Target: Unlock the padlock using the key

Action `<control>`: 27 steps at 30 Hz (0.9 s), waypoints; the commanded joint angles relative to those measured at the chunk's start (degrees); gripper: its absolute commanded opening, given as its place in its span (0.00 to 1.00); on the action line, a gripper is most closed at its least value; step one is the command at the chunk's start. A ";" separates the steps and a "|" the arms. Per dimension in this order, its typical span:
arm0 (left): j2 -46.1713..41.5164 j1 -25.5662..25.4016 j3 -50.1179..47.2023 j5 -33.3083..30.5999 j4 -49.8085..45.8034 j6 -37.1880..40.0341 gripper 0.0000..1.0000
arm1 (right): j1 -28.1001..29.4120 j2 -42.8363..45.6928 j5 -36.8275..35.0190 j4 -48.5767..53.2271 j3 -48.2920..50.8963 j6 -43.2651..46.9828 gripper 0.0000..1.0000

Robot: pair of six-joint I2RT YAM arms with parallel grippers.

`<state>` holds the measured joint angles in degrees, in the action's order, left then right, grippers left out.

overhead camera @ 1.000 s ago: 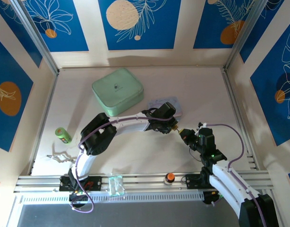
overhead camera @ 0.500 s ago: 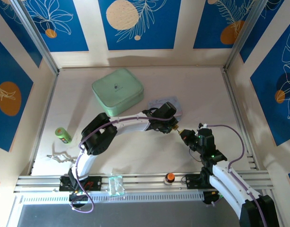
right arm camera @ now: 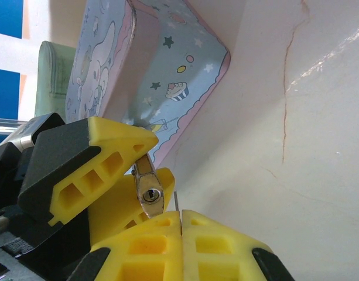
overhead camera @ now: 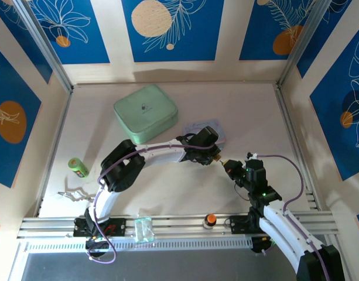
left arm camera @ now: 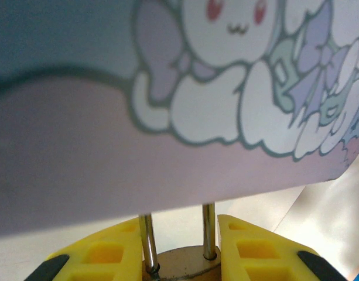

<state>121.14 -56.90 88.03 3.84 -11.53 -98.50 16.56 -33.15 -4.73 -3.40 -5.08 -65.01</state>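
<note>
left tool (left arm camera: pixel 180 249) clamped on padlock (right arm camera: pixel 151 204) (keyhole (right arm camera: pixel 149 194) facing right tool (right arm camera: pixel 180 231)), right tool pinched together on key (right arm camera: pixel 175 203), tip just beside padlock

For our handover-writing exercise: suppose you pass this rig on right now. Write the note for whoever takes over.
Left tool: shut on the padlock, close by the cartoon tin, keyhole facing the key.
Right tool: shut on the key, tip just beside the keyhole, not in it.
Done: both things gripped and brought near each other.
Left: insert the key, turn it, free the shackle.
</note>
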 commanded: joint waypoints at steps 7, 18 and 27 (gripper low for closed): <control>3.18 0.65 -0.99 1.96 -3.63 -2.75 0.16 | 0.67 1.07 -1.29 -1.07 0.96 -0.20 0.00; 3.05 0.65 -1.45 2.49 -3.02 -3.08 0.16 | 0.27 1.49 0.49 -3.69 1.92 0.02 0.00; 2.48 0.65 -1.87 3.28 -1.55 -3.71 0.16 | -0.30 3.94 0.05 -6.01 4.35 -1.96 0.00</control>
<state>121.14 -56.90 88.01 3.88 -11.29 -98.56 16.49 -30.37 -4.51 -7.70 -1.28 -66.24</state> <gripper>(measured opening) 0.270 0.041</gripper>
